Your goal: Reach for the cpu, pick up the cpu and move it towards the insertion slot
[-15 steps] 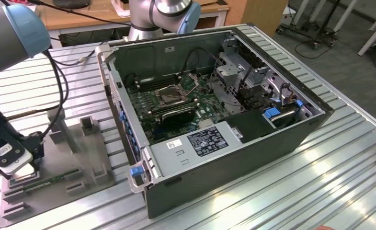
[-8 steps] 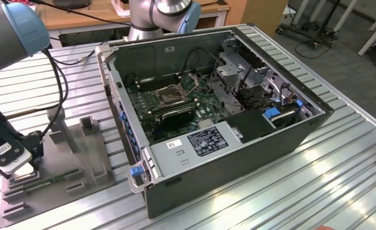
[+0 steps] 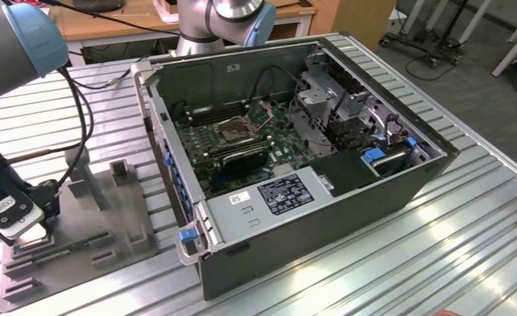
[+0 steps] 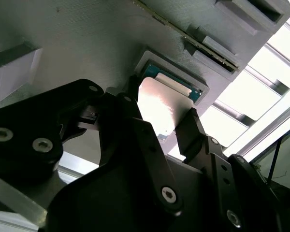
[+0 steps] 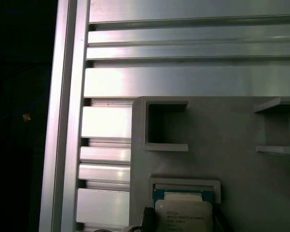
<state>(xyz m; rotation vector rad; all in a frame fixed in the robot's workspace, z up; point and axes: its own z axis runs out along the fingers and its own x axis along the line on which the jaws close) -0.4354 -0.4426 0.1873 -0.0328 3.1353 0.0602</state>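
one tool [image 4: 162, 104] over one cpu [image 5: 183, 217], one grey tray [image 4: 87, 38]

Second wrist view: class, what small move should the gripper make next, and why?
Probably close on the chip. The gripper sits low over it, a finger on each side, and the chip lies flat in its pocket in the grey tray.
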